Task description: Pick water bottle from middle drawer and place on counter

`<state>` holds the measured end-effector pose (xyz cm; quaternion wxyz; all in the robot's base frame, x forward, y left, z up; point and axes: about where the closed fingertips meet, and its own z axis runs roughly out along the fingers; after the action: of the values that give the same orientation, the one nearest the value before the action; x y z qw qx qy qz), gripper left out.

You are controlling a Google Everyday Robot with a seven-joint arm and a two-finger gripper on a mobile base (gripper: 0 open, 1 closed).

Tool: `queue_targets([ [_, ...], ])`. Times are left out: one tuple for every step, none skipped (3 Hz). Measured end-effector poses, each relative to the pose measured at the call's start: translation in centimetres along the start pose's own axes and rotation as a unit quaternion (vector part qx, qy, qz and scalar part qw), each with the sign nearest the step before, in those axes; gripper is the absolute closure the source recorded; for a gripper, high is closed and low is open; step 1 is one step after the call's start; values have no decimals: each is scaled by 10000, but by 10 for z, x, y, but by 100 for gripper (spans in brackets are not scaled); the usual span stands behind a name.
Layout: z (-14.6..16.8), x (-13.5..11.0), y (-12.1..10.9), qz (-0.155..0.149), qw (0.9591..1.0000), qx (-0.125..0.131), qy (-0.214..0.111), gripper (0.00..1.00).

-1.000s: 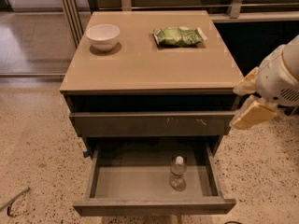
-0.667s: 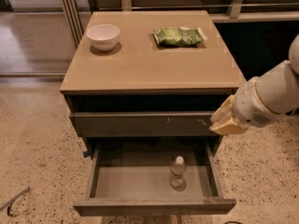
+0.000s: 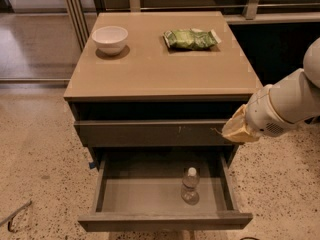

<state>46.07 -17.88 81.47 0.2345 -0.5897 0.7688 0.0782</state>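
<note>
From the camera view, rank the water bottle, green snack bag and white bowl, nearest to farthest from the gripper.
The gripper hangs below the front right corner of the counter.
1. water bottle, upright in the open middle drawer.
2. green snack bag, back right of the counter.
3. white bowl, back left of the counter.

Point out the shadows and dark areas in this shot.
Camera view: the bowl throws a soft shadow on the counter; the gap under the counter is nearly black; the open drawer is dim at the back, behind the bottle; the gripper, above the drawer's side, is well lit.
</note>
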Motion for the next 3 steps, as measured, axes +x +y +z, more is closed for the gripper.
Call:
queue_targets([
  [14,10,4,-82,9999,2,102,100],
  [61,39,17,-9,9998,-126,152,100],
  [124,69,33,76,9996,-279,47,100],
])
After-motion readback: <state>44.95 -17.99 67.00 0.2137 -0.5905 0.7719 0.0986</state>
